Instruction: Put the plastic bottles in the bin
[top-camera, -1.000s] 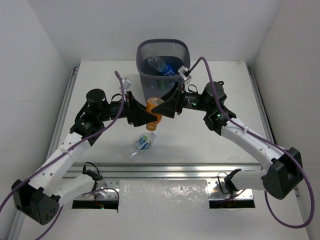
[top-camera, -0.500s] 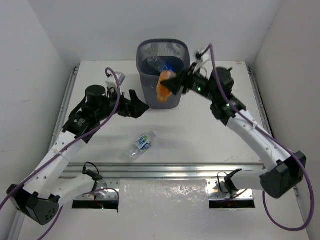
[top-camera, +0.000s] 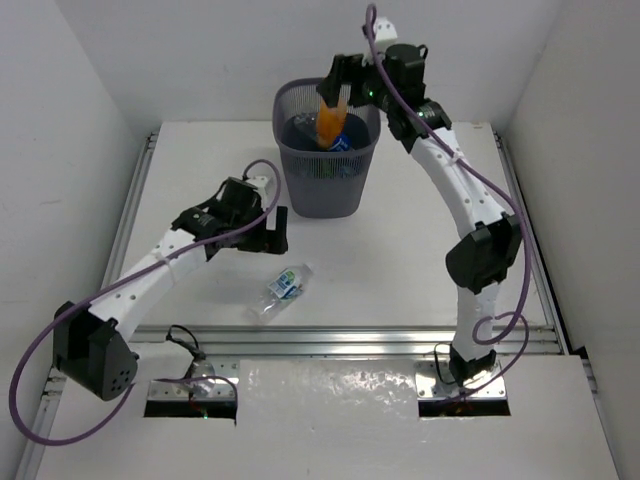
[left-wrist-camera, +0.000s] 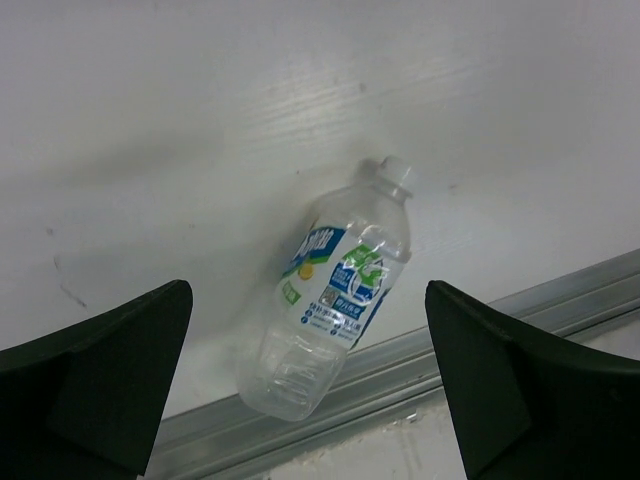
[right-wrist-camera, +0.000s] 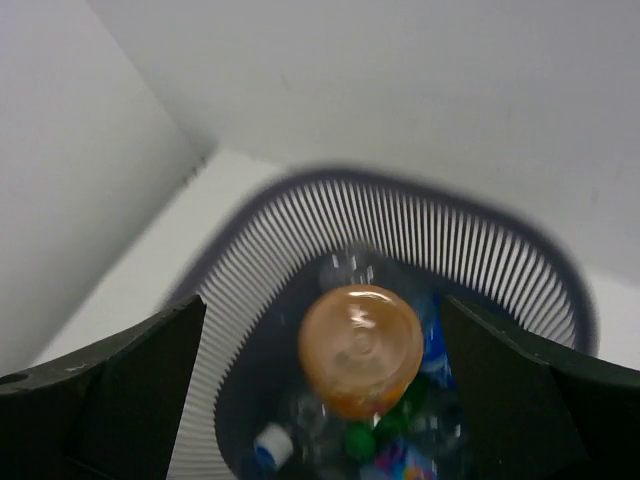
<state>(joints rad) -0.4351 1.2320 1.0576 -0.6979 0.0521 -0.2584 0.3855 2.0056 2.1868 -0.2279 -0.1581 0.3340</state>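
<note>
1. Overhead, the right gripper (top-camera: 333, 88) hangs above the bin (top-camera: 300, 180), with an orange bottle (top-camera: 329, 122) at the rim.
2. Only its wrist view shows the jaws spread, clear of that bottle.
3. Left wrist view: the left gripper (left-wrist-camera: 308, 295) has its jaws spread over a clear bottle (left-wrist-camera: 340, 290) lying on the table (left-wrist-camera: 200, 120).
</note>
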